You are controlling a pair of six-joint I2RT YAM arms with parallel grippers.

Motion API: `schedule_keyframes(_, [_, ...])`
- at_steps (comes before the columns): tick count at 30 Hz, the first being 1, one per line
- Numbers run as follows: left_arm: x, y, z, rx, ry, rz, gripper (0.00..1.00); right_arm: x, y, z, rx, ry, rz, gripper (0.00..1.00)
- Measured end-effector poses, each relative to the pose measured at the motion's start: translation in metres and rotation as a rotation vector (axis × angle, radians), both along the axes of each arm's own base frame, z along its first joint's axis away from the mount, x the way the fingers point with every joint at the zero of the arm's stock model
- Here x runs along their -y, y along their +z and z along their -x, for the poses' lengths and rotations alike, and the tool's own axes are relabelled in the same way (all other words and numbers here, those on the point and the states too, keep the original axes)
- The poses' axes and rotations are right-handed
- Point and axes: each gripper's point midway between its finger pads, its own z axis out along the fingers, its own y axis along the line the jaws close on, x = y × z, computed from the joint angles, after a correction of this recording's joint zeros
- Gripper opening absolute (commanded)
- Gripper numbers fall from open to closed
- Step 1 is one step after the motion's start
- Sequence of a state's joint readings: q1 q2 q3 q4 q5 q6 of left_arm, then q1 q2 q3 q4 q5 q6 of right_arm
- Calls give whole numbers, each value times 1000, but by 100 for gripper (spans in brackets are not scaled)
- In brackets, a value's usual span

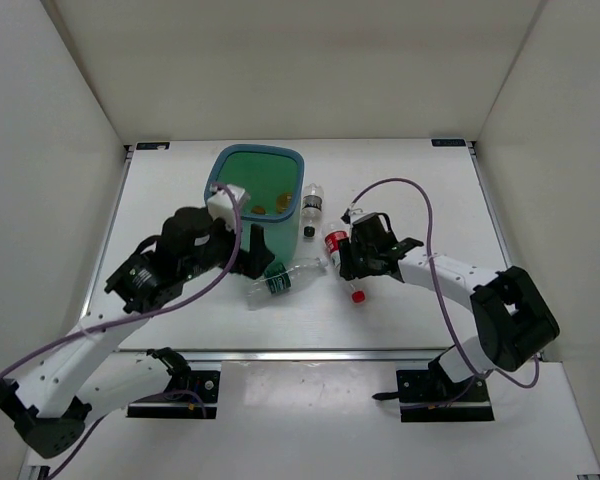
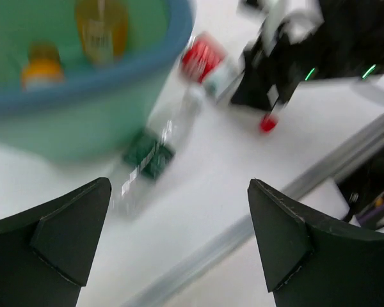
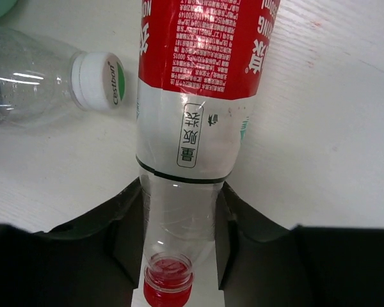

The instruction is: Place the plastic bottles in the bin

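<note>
Three plastic bottles are seen on the surface [image 1: 410, 180] outside the bin [image 1: 260, 148]. A dark-label bottle [image 1: 311, 210] is placed just beside the bin at 3 o'clock, a green-label bottle [image 1: 280, 280] at 6 o'clock, and a red-label bottle [image 1: 336, 243] at 4 o'clock. The red-label bottle is pinched at its neck by the right end effector [image 3: 179, 211]. Two orange-filled bottles [image 2: 102, 25] are contained in the bin. The left end effector [image 2: 179, 185] is spread wide near the bin's 6 o'clock side.
</note>
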State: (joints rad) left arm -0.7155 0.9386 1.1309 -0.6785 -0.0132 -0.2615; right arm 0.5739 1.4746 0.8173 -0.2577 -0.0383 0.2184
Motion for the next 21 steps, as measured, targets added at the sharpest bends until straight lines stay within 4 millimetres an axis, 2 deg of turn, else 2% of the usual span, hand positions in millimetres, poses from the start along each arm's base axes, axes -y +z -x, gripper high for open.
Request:
schedule_keyframes(3, [-26, -48, 28, -126, 27, -49, 98, 8, 11, 1, 7, -23, -19, 24])
schedule_keyframes(6, [-51, -76, 47, -206, 93, -52, 99, 17, 41, 0, 58, -46, -64, 25])
schedule_keyframes(9, [-74, -85, 56, -230, 191, -30, 99, 20, 91, -4, 151, -54, -116, 23])
schedule_keyframes(11, [-80, -87, 57, -235, 231, -17, 99, 11, 139, -10, 242, -27, -164, 24])
schedule_keyframes(14, [-81, -99, 56, -265, 250, -28, 99, -21, 223, -20, 396, 57, -245, 24])
schedule_keyframes(17, [-80, -112, 57, -295, 249, -45, 98, -73, 300, -26, 546, 191, -334, 24])
schedule_keyframes(18, [-80, -114, 57, -300, 250, -49, 99, -92, 322, -26, 588, 240, -366, 24])
schedule_keyframes(21, [-80, -114, 54, -298, 251, -52, 99, -145, 353, -29, 649, 367, -425, 24])
